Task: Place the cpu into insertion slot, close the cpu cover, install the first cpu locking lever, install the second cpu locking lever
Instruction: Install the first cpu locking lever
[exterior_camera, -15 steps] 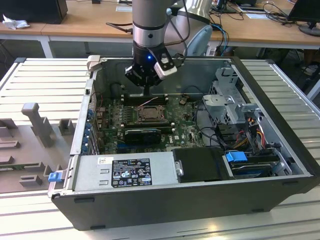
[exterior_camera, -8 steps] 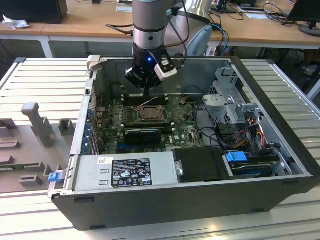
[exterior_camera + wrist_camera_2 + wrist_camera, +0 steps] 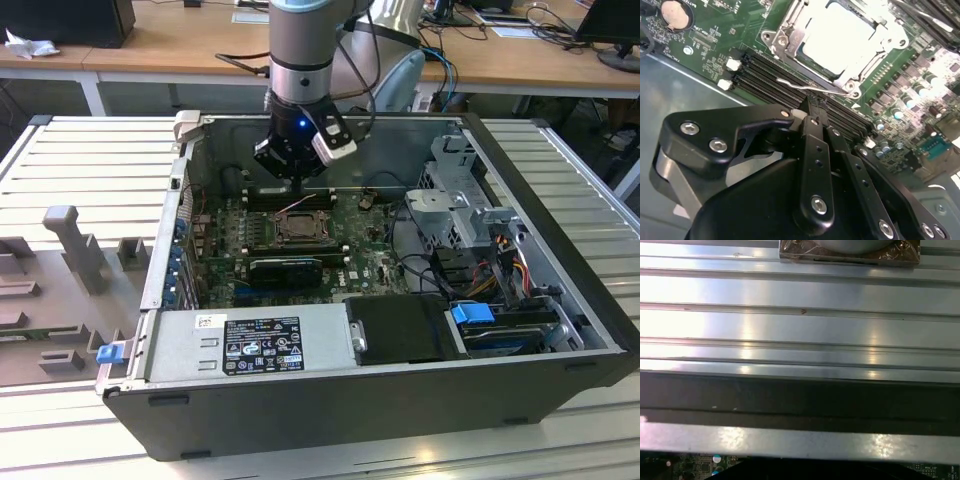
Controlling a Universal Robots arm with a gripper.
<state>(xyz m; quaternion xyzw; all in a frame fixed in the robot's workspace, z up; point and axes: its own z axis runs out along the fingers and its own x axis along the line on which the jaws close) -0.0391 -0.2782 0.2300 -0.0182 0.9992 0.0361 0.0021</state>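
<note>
The cpu (image 3: 840, 37) was seated in the insertion slot (image 3: 790, 55) under the cpu cover (image 3: 785, 22). The gripper (image 3: 812, 107), jaws clenched on nothing, was poised at the locking lever (image 3: 810, 87); steady downward pressure seemed advisable.

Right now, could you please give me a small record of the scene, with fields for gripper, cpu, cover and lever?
gripper: fingers together, tips at the wire lever, above the memory slots
cpu: lying in the insertion slot
cpu cover: closed around the cpu
lever: thin wire along the socket edge nearest the gripper
</note>
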